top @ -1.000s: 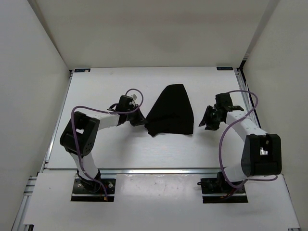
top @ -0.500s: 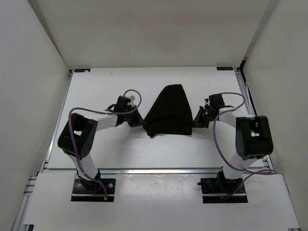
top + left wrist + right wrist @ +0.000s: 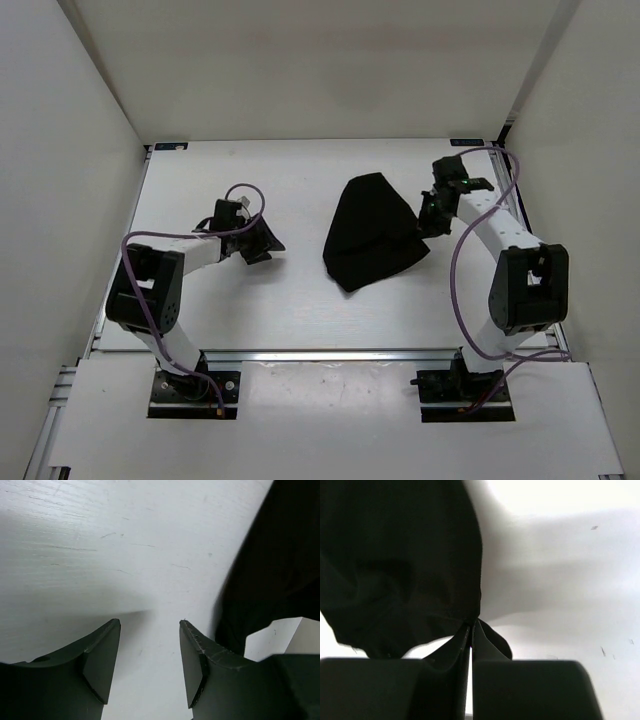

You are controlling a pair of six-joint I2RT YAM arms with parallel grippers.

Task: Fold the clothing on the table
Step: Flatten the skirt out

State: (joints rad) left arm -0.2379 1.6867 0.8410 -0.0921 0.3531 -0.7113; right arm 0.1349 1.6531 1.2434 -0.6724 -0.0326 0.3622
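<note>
On the overhead view, the clothing (image 3: 372, 232) lies just right of the middle of the frame on the white table (image 3: 230, 170). It is a bunched black shape with a narrow end toward the top and a blunt point toward the bottom. Its upper right edge runs up to my right gripper (image 3: 428, 214), which sits right at that corner of the cloth.

In the right wrist view, my right gripper (image 3: 470, 628) is clenched. Its two fingers (image 3: 447, 655) are pressed flat together with only a hairline seam between them, and a fold of the clothing (image 3: 400, 565) is pinched at their tips. From there the cloth spreads over the upper left of the frame, and a small flap hangs just right of the tips. The right side of that frame is bare table (image 3: 560, 575) under a soft shadow.

My left gripper (image 3: 262, 241) is left of centre in the overhead view, well apart from the garment, with white surface between them. Its wrist view shows the left gripper (image 3: 150, 625) released. The fingers (image 3: 100, 655) are spread, nothing is held, and the table (image 3: 100, 540) shows through the gap. The clothing (image 3: 280, 560) fills the right edge of that frame, beside the right-hand finger, and I cannot tell whether it touches that finger.

A purple cable (image 3: 243, 190) loops above the left wrist. A metal rail (image 3: 330, 354) runs along the table's bottom edge in the overhead view.
</note>
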